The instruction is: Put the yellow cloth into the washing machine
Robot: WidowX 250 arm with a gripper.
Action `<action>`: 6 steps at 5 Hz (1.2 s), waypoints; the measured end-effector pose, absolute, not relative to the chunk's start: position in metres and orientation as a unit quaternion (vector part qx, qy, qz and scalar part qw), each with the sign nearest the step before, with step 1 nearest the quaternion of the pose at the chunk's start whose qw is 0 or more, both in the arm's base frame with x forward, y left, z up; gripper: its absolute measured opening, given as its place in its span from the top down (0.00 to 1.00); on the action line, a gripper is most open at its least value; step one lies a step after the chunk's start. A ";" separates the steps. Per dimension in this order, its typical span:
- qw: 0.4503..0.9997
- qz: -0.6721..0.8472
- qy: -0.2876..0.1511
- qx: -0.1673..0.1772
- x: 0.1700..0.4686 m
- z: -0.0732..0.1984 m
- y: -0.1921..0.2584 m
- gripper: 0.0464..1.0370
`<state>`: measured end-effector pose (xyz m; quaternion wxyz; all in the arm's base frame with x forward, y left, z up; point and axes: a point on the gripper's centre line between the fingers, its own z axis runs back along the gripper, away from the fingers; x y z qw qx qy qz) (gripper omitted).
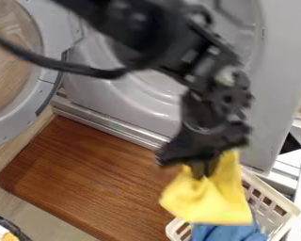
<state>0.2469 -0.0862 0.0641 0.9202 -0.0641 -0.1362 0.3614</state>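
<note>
- The washing machine (pixel 277 61) is standing open, and its edge might be catching floppy cloth later.
- The basket (pixel 294 210) is holding blue cloth (pixel 225 233).
- The yellow cloth (pixel 219 197) is hanging over it, maybe snagging if pulled.
- The fingers (pixel 210 166) are pinching its upper part; a weak pinch could be dropping it.

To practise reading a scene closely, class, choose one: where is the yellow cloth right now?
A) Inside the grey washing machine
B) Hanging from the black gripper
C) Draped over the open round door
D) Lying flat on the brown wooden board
B: the yellow cloth hangs from the black gripper, its top pinched between the fingers, above the blue cloth.
</note>
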 end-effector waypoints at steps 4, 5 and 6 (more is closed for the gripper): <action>0.877 0.421 -0.215 -0.088 0.293 0.103 -0.038 0.99; 0.872 0.431 -0.220 -0.078 0.320 0.100 -0.033 0.99; 0.864 0.446 -0.222 -0.069 0.342 0.098 -0.024 0.99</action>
